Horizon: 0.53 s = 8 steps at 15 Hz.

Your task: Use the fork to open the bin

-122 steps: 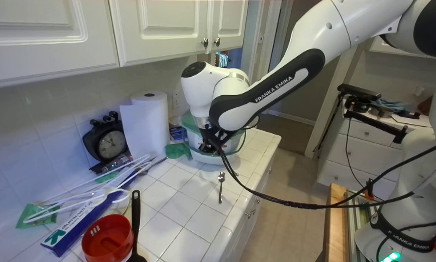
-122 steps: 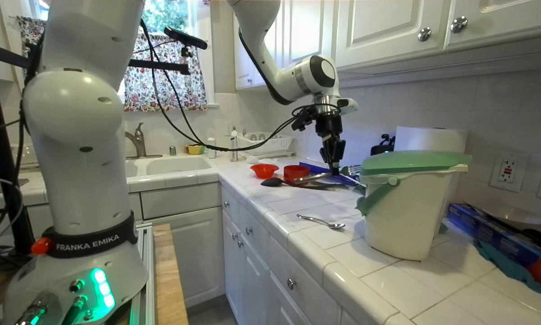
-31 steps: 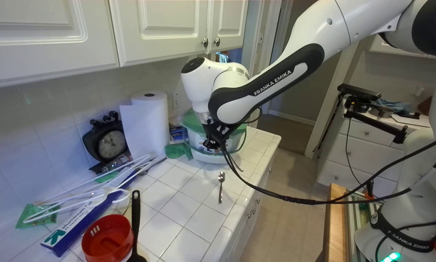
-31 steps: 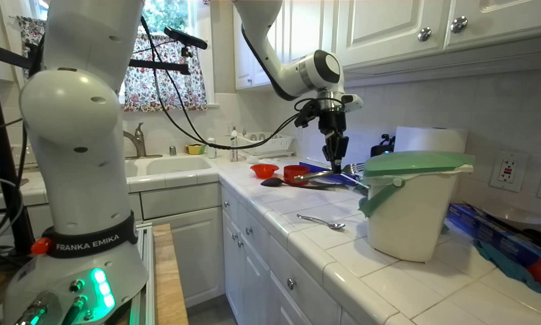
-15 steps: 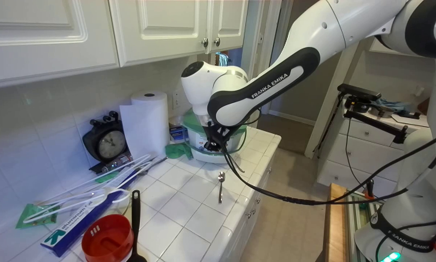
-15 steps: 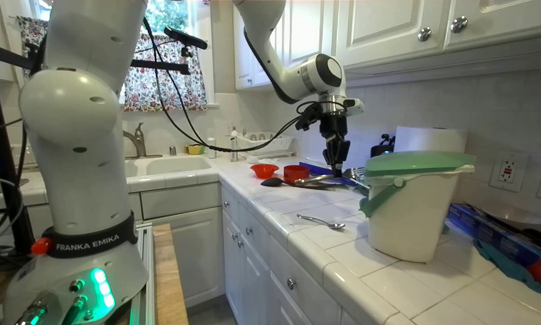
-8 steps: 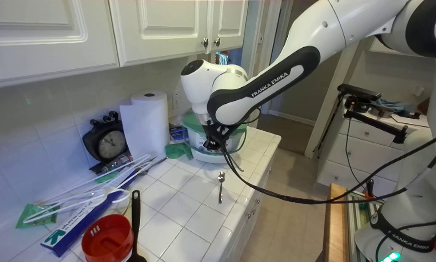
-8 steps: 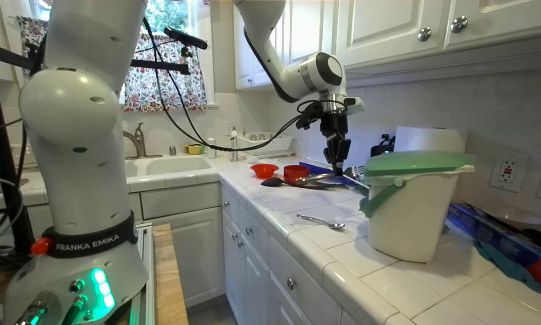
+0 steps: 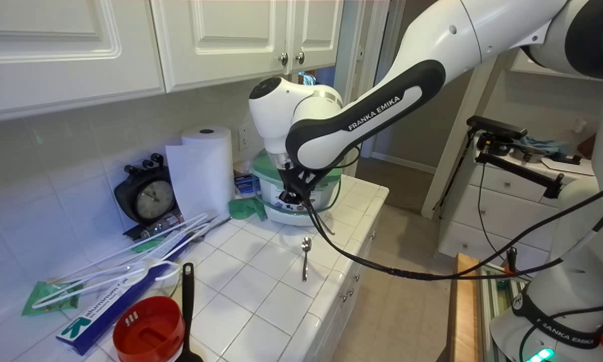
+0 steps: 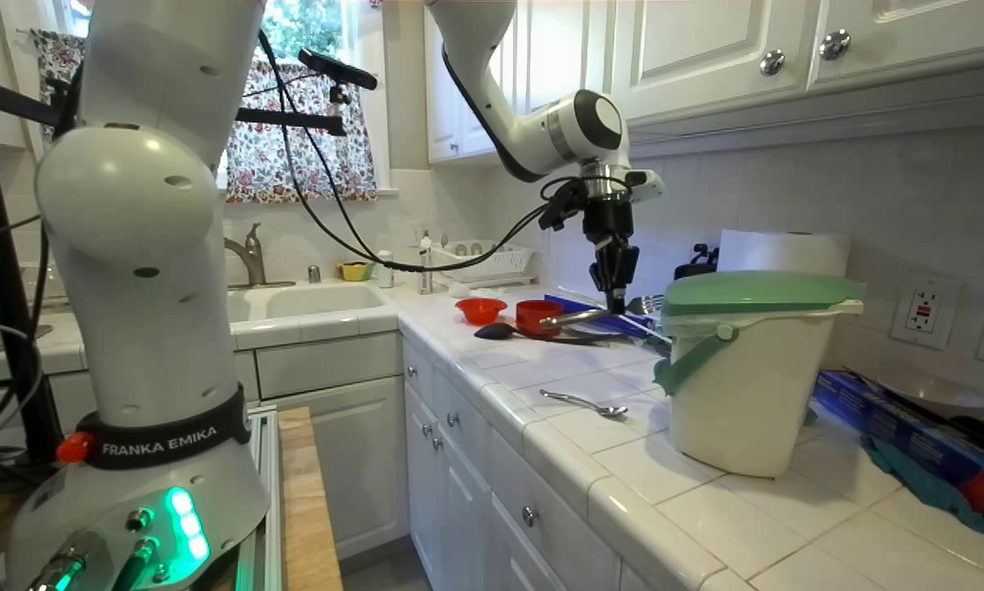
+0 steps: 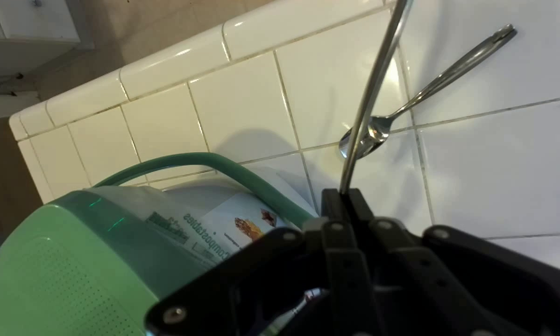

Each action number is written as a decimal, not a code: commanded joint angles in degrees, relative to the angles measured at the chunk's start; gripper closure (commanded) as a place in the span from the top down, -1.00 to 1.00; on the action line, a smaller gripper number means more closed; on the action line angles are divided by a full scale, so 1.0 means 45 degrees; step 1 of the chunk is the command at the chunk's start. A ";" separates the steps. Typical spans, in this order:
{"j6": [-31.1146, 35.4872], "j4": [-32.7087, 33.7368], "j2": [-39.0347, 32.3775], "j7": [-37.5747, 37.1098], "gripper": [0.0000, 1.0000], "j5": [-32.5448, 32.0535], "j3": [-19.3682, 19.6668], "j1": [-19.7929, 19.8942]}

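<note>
Right of center in an exterior view, the tool [image 10: 617,307] clamps the fork [image 10: 583,316], its long axis near level, tines [image 10: 647,306] pointed rightward; the closed bin [image 10: 754,386] stands at frame right, its lid [image 10: 762,293] by the tines, contact unclear.

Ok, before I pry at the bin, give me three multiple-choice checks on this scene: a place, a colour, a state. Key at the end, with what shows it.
1. Where is the spoon?
A) In the sink
B) On the tiled counter
C) Inside the red cup

2. What colour is the bin lid?
A) Green
B) Blue
C) Red

3. How does the claw stand?
A) Wide open
B) Shut on the spoon
C) Shut on the fork

1 B: the wrist view shows it lying on the white tiles.
2 A: it is green in every view.
3 C: the wrist view shows the fork's handle pinched in it.
</note>
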<state>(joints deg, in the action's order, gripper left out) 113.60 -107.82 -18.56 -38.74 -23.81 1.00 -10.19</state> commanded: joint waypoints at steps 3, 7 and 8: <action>-0.0452 -0.0009 0.0594 -0.0573 -0.93 -0.0454 0.0039 -0.0205; -0.0691 -0.0056 0.1043 -0.1127 -0.93 -0.0822 0.0044 -0.0230; -0.0730 -0.0065 0.1146 -0.1282 -0.93 -0.0942 0.0053 -0.0210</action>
<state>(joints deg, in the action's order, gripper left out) 112.22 -107.75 -15.73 -41.55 -25.16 1.00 -10.73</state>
